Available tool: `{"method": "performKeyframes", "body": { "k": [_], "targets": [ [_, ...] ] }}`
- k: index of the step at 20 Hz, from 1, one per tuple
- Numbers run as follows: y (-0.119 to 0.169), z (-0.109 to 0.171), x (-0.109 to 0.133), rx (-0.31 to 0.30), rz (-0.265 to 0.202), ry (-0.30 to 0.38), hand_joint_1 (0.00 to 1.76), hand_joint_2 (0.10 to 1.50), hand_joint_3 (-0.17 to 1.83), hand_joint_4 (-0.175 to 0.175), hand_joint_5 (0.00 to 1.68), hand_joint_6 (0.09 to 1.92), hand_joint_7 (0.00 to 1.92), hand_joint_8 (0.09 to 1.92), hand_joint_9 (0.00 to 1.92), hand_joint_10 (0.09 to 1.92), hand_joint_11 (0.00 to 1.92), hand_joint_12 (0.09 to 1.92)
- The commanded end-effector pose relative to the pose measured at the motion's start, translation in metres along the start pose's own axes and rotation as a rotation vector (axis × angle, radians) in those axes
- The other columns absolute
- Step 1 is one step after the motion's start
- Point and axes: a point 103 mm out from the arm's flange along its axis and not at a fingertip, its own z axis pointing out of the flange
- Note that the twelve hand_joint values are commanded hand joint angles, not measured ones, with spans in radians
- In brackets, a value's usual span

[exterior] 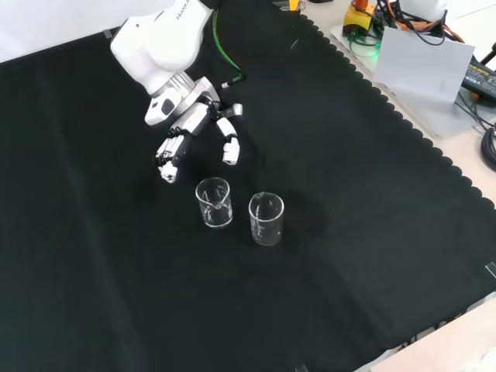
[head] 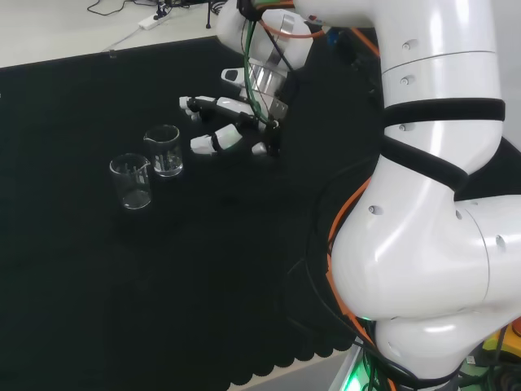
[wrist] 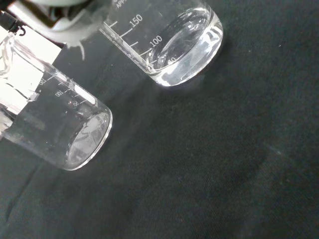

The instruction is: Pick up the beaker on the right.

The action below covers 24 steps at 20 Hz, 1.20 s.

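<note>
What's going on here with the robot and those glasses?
A white robot arm is working over a bench covered in black cloth. Two clear glass beakers stand upright side by side on the cloth, the one nearer the hand holding a little clear liquid, the other apparently empty. The robot hand hovers close to them with its fingers relaxed and open, holding nothing. In the head view it sits just to the right of the nearer beaker, not touching it yet.

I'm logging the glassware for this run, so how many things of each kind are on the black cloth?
Clear glass beakers: 2, the beaker nearer the hand and the other beaker
Robot hands: 1, the hand, held open above the cloth
Total: 3
</note>
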Motion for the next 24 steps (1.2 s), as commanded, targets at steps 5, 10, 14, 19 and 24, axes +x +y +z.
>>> {"method": "performKeyframes", "body": {
  "k": [5,10,14,19,24],
  "targets": [
    [0.013,0.02,0.005,-0.023,0.005,0.045,0.82,0.49,0.65,-0.034,0.15,0.09,0.19,0.59,0.29,0.68,0.0,1.2],
    [0.018,0.026,0.006,0.0,0.006,0.058,0.81,0.49,0.65,-0.036,0.17,0.09,0.13,0.57,0.25,0.67,0.0,1.19],
    [0.025,0.031,0.01,0.007,0.012,0.054,0.8,0.5,0.65,-0.036,0.18,0.09,0.07,0.55,0.19,0.67,0.0,1.15],
    [0.031,0.036,0.015,-0.001,-0.001,0.057,0.79,0.5,0.64,-0.037,0.18,0.09,0.06,0.55,0.18,0.67,0.0,1.13],
    [0.036,0.044,0.018,-0.018,-0.004,0.088,0.78,0.5,0.64,-0.037,0.19,0.09,0.07,0.55,0.19,0.67,0.0,1.13]
  ]
}}
